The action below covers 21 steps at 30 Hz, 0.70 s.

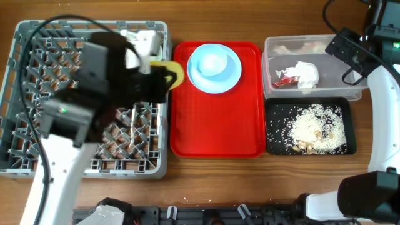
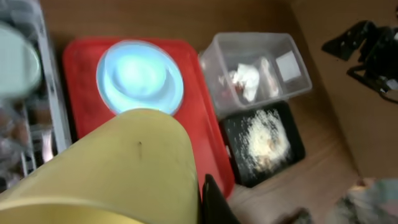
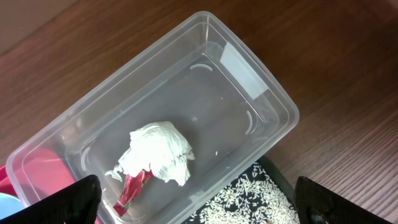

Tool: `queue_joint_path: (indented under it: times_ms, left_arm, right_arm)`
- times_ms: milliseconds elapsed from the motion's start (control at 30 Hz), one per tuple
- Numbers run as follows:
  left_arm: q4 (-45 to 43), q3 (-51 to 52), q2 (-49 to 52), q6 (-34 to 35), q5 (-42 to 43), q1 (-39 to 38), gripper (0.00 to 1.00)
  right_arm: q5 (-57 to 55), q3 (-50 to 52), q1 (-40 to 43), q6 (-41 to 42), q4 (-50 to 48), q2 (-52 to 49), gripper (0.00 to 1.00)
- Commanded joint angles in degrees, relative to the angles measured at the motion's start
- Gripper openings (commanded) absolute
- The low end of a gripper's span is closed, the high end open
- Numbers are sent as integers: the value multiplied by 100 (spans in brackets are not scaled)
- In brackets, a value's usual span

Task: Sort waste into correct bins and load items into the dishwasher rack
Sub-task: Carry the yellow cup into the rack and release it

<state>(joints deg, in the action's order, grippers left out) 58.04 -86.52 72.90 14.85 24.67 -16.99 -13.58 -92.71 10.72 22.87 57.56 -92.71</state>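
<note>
Near the desk's front right corner lies the shallow black rectangular tray (image 1: 272, 145), with whitish rice-like scraps (image 1: 315, 127) heaped in it and a few tan bits on the near side. Just beside it on the left, the flat red tray (image 1: 215, 128) fills the middle of the desk, its near half bare.

Along the left edge sits the big grey plastic dishwasher rack (image 1: 25, 94), pegs up. The left arm reaches right across it from the near edge and hides much of the grid. The left gripper (image 1: 161, 78) is clamped on the small yellow cup (image 1: 176, 74), and that cup hangs over the seam between the rack's right wall and the red tray, toward the far side. In the left wrist view the cup fills the lower left, with one dark finger (image 2: 214, 202) pressed beside it. Something pale mint-green, a bowl (image 2: 15, 62) by its look but blurred, sits in the rack.

Further on, the pale blue round plate (image 1: 214, 67) rests at the red tray's far end. At the far right corner stands the clear plastic tub (image 3: 273, 109) with its white label (image 3: 242, 68). Inside it lies the crumpled white napkin (image 3: 158, 154), the crinkled red wrapper (image 3: 132, 190) poking out from under it. The right gripper (image 3: 199, 202) hovers above that tub, jaws wide and empty, and the right arm bends in from the right edge.
</note>
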Motion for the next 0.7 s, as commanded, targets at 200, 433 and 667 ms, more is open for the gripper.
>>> queue_joint_path:
  times_ms: [200, 433, 667]
  left_arm:
    - [304, 791, 2293, -2072, 6024, 2481, 4]
    - [-229, 787, 3974, -2063, 6570, 2485, 4]
    - [-269, 789, 4269, -2039, 4301, 2516, 19]
  right_arm:
    - [-96, 17, 22, -31, -15, -68, 100]
    - [-96, 17, 22, -31, -13, -68, 100]
    - [-96, 17, 22, -33, -11, -68, 100]
